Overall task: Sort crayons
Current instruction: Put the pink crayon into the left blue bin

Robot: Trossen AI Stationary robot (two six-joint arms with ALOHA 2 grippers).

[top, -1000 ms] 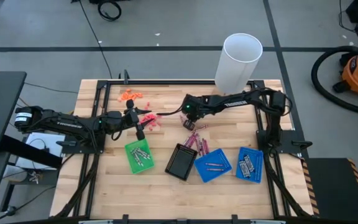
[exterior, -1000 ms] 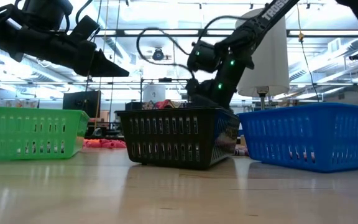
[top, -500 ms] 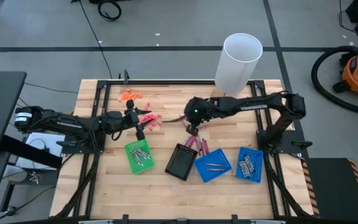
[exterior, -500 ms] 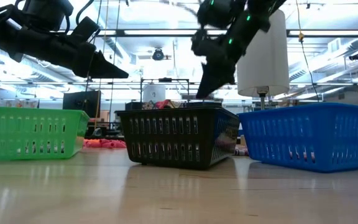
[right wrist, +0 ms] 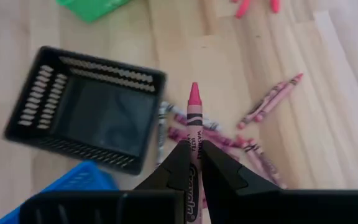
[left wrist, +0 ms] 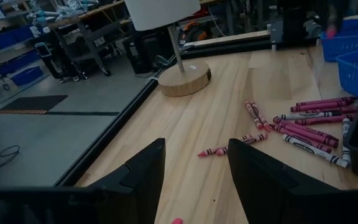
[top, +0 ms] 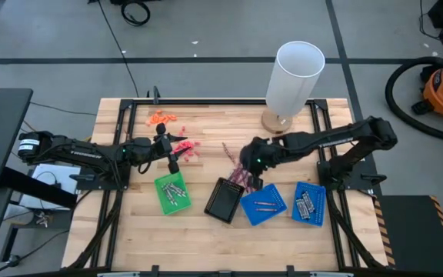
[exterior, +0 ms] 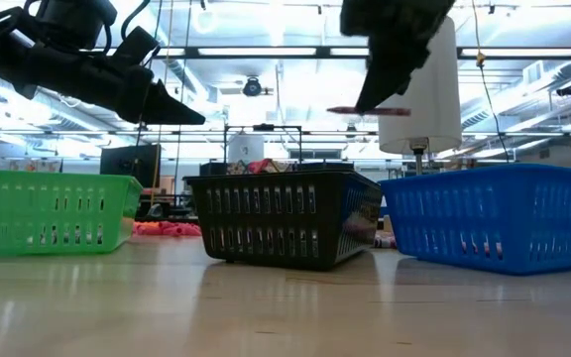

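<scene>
Crayons (top: 241, 176) lie loose on the wooden surface (top: 206, 231) between the black tray (top: 224, 200) and the lamp base (top: 277, 121). Right gripper (right wrist: 193, 163), raised above this pile, has its jaws closed on one pink crayon (right wrist: 193, 124) (tip pointing forward). Left gripper (left wrist: 194, 163) hangs over the small pink pieces, jaws parted and holding nothing. Two blue trays (top: 284, 203) contain crayons, pink in the left one and grey in the right.

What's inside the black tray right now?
Nothing that shows: the black tray shows only a bare dark floor in the right wrist view. The high view shows the same, though its near wall hides a strip of floor. The right gripper holds a pink crayon above the table.
</scene>
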